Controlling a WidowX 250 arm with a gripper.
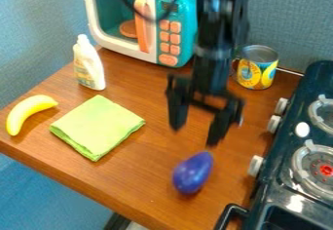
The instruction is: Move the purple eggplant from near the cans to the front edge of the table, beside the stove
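Black toy stove (pixel 319 80) was flanked by a smooth purple oval toy (pixel 193 173) on the brown wooden surface (pixel 137 182), near the spread black fingers (pixel 221 126); any grip was best centred across its width.

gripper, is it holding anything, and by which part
Nothing is held: the gripper hangs with open jaws above the table, near the purple eggplant-like toy.

Toy eggplant (pixel 193 173) — glossy, purple, ovoid. Pose: lying on its side, long axis slanting from near left to far right. Location: near part of the wooden counter (pixel 146 175) — left of the stove (pixel 289 141).
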